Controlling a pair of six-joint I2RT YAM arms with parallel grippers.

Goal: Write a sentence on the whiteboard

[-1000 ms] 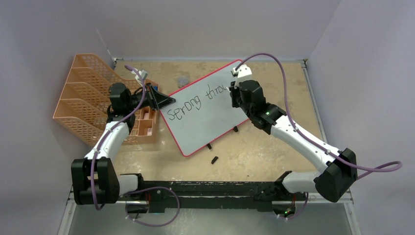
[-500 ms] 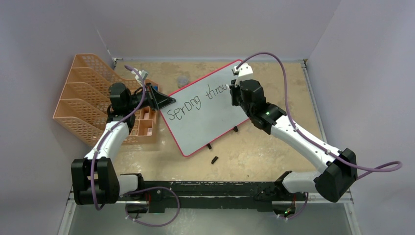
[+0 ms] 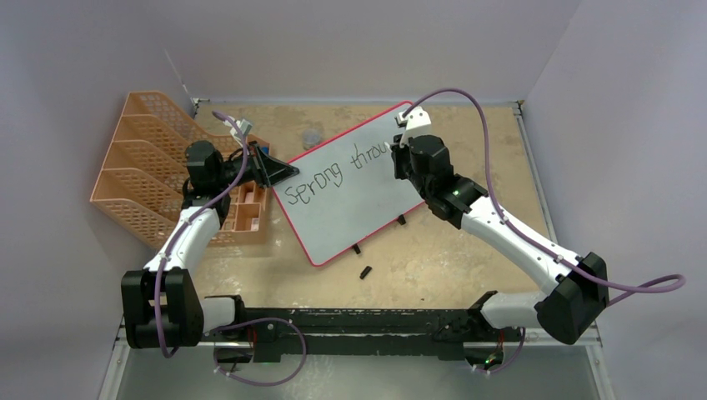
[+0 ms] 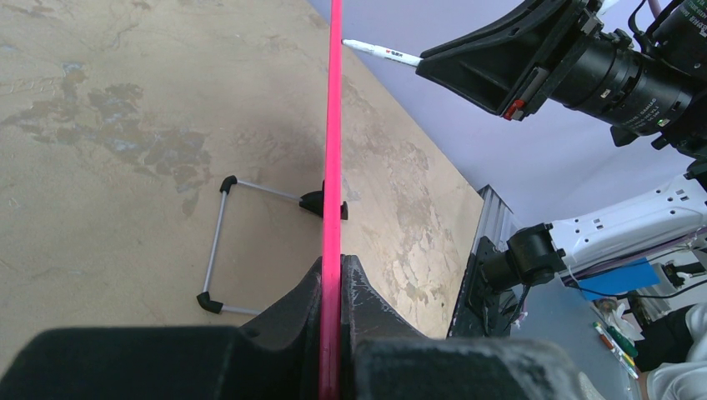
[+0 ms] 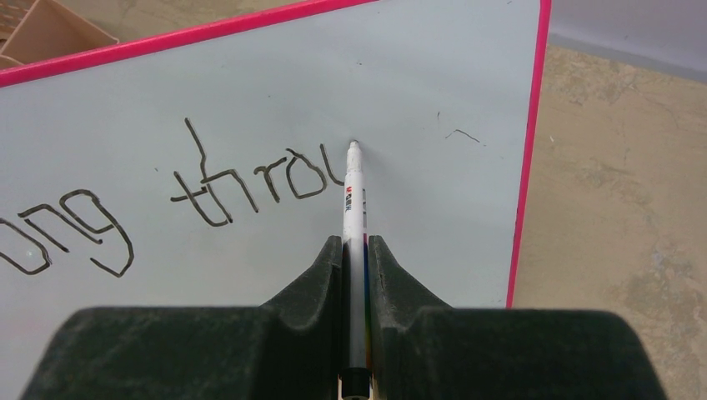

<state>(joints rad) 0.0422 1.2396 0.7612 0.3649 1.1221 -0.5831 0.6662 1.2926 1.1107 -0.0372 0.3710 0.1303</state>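
Whiteboard [image 3: 354, 212]: pale white face, thin red-pink frame, rounded corners. Sits mid-frame in the top view, rotated so the long axis runs lower left to upper right. Two small black feet show along its lower-right edge. In the left wrist view it is edge-on, just a thin pink vertical line.

Sentence [image 3: 333, 172]: thin black handwriting, a single slanted line along the board's upper-left side, reads "Serong throu". Rest of the face is blank except a small stray stroke right of the last letter.

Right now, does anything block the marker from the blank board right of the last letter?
Nothing visible. The marker, clamped in the right fingers, has its tip at the whiteboard just past the sentence. Bare board runs to the pink frame, bar two faint stray marks.
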